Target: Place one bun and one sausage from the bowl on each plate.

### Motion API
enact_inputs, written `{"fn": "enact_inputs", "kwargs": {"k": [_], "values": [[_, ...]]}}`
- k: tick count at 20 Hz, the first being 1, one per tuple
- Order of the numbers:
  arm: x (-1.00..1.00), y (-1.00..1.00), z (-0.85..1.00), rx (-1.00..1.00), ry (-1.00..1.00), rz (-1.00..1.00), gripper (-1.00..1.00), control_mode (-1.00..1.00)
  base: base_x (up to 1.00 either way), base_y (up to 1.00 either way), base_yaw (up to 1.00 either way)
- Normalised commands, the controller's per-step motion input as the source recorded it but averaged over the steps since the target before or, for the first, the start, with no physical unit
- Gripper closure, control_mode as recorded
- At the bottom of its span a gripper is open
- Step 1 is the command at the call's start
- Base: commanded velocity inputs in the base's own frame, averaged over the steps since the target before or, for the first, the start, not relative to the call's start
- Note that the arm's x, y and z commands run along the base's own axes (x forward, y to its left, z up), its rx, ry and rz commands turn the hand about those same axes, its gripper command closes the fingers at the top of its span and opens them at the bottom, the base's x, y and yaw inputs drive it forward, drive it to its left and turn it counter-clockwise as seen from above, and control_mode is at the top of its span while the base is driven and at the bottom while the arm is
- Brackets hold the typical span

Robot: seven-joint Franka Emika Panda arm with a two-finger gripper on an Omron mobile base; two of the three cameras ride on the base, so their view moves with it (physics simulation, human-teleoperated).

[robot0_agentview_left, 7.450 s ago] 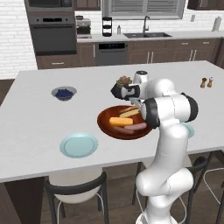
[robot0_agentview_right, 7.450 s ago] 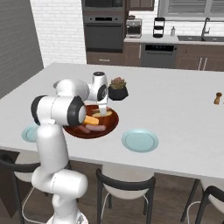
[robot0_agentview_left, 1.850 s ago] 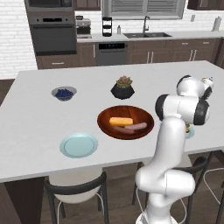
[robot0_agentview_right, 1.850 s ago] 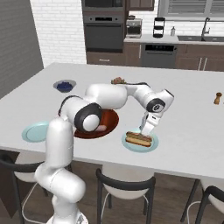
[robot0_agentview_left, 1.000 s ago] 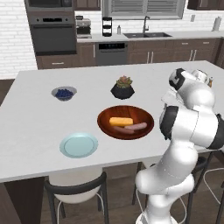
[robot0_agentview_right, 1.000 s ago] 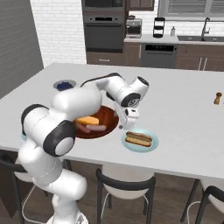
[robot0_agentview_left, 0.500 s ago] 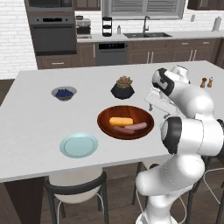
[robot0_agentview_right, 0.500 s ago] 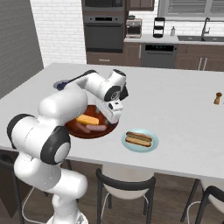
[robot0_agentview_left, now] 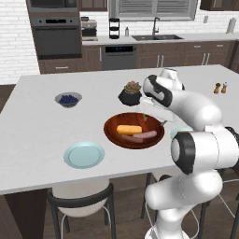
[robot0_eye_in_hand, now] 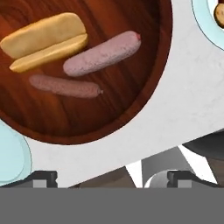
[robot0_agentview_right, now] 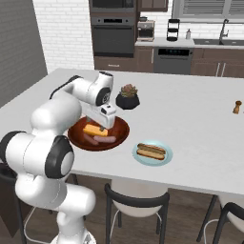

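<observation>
One tabletop (robot0_agentview_left: 37, 140), white, carries everything under and around the tool. Wooden bowl (robot0_agentview_left: 112, 135) lies directly below the tool (robot0_agentview_right: 105, 125), which hangs over its rim with nothing between the widely parted jaws. Two pale blue-green plates: the bare plate (robot0_agentview_left: 84, 155) sits well off to one side of the tool, beyond the bowl; the filled plate (robot0_agentview_right: 162, 159) lies near the tool on the other side, apart from the bowl.

Inside the bowl, below the tool: one bun (robot0_eye_in_hand: 43, 39), yellow-orange, lying flat; beside it two sausages, a paler pink sausage (robot0_eye_in_hand: 103, 53) just beside the bun, and a darker, slimmer sausage (robot0_eye_in_hand: 65, 86) next to that one. None touched by the tool.

On the filled plate: a second bun with no sausage on it.

Farther from the tool, past the bowl: black succulent pot (robot0_agentview_left: 130, 94); well apart, a small grey bowl of blueberries (robot0_agentview_left: 68, 99).
</observation>
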Motion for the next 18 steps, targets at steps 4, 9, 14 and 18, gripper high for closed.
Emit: {"fn": "enact_inputs", "kwargs": {"k": [4,9,14,18], "values": [[0.17,0.45,0.0,-0.01,-0.03,0.25,-1.0,-1.0,0.0,0.0,0.0],[0.29,0.39,0.0,-0.03,-0.03,0.27,-1.0,-1.0,0.0,0.0,0.0],[0.42,0.15,-0.02,-0.07,-0.07,0.25,-1.0,-1.0,0.0,0.0,0.0],[0.42,0.01,-0.16,-0.07,-0.15,0.22,-1.0,-1.0,0.0,0.0,0.0]]}}
